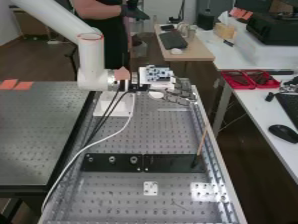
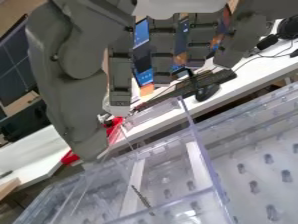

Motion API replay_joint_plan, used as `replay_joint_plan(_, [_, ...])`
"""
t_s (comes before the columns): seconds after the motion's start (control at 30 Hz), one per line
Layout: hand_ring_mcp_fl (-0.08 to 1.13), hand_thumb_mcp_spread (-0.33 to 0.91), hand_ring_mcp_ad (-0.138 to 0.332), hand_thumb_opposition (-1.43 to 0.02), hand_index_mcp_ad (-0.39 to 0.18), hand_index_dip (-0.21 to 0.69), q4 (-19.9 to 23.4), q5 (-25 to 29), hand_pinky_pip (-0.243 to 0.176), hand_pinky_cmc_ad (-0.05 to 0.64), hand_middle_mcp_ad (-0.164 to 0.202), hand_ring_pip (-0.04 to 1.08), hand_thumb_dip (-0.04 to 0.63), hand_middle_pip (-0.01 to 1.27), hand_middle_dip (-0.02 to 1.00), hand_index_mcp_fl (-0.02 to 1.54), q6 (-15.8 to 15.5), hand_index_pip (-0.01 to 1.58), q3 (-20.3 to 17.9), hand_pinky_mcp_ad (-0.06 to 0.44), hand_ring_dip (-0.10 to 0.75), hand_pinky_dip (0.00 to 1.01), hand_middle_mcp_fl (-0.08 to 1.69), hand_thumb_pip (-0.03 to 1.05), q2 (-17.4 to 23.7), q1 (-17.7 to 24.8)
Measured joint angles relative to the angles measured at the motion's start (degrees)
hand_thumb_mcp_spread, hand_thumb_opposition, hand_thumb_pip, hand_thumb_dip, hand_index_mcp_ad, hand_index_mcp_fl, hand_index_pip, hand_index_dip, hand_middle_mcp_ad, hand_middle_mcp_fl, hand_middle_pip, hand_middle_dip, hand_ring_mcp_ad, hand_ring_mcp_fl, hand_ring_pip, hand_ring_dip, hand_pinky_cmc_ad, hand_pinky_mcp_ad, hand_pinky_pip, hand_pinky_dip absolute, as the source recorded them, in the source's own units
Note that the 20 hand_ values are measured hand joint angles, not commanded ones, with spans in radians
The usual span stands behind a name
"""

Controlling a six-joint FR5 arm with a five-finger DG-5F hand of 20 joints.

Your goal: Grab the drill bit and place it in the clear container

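Beyond the black plates, at the bench's far end in the high view, the hand (image 1: 177, 95) is held out sideways from the arm. Its fingers look straight, and in the wrist view the hand (image 2: 159, 50) has them extended with nothing held between them and the thumb. The clear container (image 2: 201, 145) stands below the hand, its transparent walls overlapping one another. A thin dark drill bit (image 2: 142, 198) lies within the container's outline, apart from the fingers; whether it is inside or seen through a wall I cannot tell.
Black plates (image 1: 112, 162) cross the perforated bench (image 1: 120, 192) in the high view, and a thin brown stick (image 1: 201, 142) with a dark end leans at their right. Red trays (image 1: 247, 79) and a black mouse (image 1: 284, 133) sit on the white side table (image 1: 266, 107). A white cable loops down the left.
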Motion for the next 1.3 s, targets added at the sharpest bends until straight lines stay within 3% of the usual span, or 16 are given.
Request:
replay_joint_plan(0.4, [0.04, 0.49, 0.162, -0.80, -0.134, 0.361, -3.59, -2.68, -0.077, 0.328, 0.086, 0.11, 0.283, 0.13, 0.22, 0.43, -3.01, 0.21, -3.43, 0.187, 0.059, 0.15, 0.23, 0.37, 11.83, -4.43])
replay_joint_plan(0.77, [0.04, 0.43, 0.162, -0.76, -0.127, 0.382, -3.87, -2.58, -0.077, 0.332, 0.082, 0.11, 0.264, 0.13, 0.22, 0.47, -10.78, 0.09, -8.70, 0.192, 0.056, 0.15, 0.27, 0.29, 23.56, -8.88])
replay_joint_plan(1.13, [0.03, 0.38, 0.164, -0.73, -0.127, 0.314, -6.20, -0.83, -0.075, 0.346, 0.082, 0.11, 0.161, 0.13, 0.22, 0.51, -17.51, 0.07, -10.20, 0.265, 0.056, 0.16, 0.26, 0.26, 27.88, -9.42])
replay_joint_plan(1.3, [0.03, 0.35, 0.164, -0.70, -0.127, 0.307, -8.43, -0.96, -0.075, 0.417, 0.082, 0.11, 0.115, 0.13, 0.22, 0.44, -20.05, 0.06, -9.20, 0.297, 0.059, 0.16, 0.21, 0.21, 28.00, -9.31])
